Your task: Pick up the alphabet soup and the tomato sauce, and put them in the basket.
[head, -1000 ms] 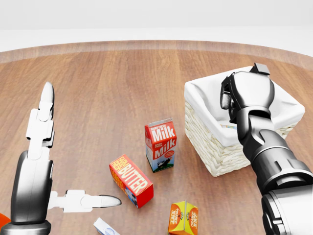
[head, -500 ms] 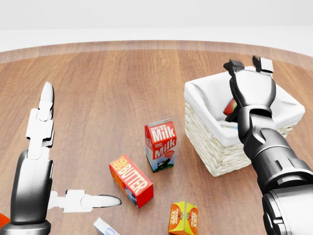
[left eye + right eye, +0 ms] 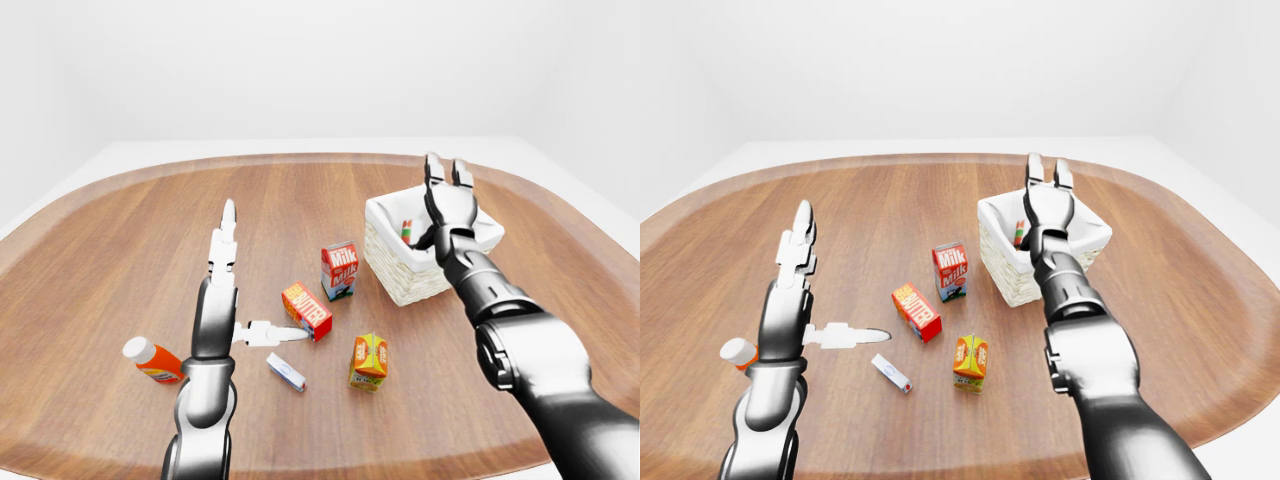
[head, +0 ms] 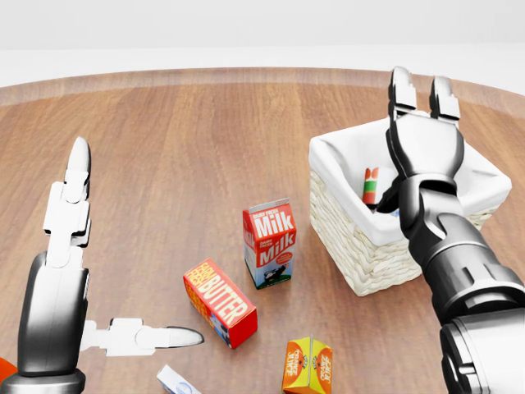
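The right robot hand (image 4: 421, 98) sits at the upper right of the head view, above the far side of the basket (image 4: 361, 250), with its fingers now spread wide and pointing up, holding nothing. A second ago those fingers were curled shut over the basket; half a second ago they had begun to part and a red can was slipping out beneath them. That can (image 4: 372, 185), red and white with a green band, now stands inside the basket against the white liner, just left of the wrist, so one of the two task items appears delivered. Its label is too small to read, so it could be either the soup or the sauce. The left robot hand (image 4: 123, 332) is at the lower left of the head view, open and empty, one finger raised and another stretched toward the butter box (image 4: 219, 302) near the bottom centre. The milk carton (image 4: 269, 243) stands just left of the basket on the desk (image 4: 180, 148). No second can shows on the desk in any view, so whether the other item is already in the basket cannot be told
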Tool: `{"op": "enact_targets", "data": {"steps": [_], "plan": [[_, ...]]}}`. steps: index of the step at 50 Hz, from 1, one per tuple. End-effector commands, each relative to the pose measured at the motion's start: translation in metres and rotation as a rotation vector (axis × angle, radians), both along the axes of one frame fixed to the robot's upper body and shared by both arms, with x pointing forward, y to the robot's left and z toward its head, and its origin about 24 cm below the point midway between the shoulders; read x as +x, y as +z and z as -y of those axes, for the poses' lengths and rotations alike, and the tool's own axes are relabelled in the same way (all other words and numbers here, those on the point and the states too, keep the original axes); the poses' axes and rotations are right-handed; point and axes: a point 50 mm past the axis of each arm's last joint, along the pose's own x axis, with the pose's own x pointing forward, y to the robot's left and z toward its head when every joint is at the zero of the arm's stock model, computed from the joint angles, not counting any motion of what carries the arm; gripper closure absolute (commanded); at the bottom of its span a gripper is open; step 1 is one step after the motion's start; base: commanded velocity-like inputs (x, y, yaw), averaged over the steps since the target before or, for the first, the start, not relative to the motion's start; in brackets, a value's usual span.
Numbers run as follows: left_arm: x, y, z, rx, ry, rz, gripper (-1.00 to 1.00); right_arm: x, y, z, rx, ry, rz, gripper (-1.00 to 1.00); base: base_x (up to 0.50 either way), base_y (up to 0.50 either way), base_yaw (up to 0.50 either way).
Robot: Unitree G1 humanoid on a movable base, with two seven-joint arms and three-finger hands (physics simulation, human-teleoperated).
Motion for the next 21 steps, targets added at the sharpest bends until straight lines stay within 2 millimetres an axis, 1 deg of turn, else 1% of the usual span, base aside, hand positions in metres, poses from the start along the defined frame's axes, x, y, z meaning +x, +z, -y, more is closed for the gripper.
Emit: {"op": "enact_targets", "data": {"steps": [1, 10, 16, 21], "plan": [[-0.001, 0.0, 0.0, 0.003, 0.005, 0.001, -1.0, 0.003, 0.015, -0.001, -0.001, 0.006, 0.049, -1.0, 0.0, 0.0, 0.0], [-0.001, 0.0, 0.0, 0.003, 0.004, 0.001, -1.0, 0.006, 0.028, -0.001, -0.006, 0.006, 0.086, -1.0, 0.0, 0.0, 0.0], [-0.001, 0.0, 0.0, 0.003, 0.004, 0.001, -1.0, 0.01, 0.045, -0.002, -0.018, 0.014, 0.112, -1.0, 0.0, 0.0, 0.0], [-0.001, 0.0, 0.0, 0.003, 0.005, 0.001, -1.0, 0.011, 0.052, -0.001, -0.024, 0.015, 0.122, -1.0, 0.0, 0.0, 0.0]]}}
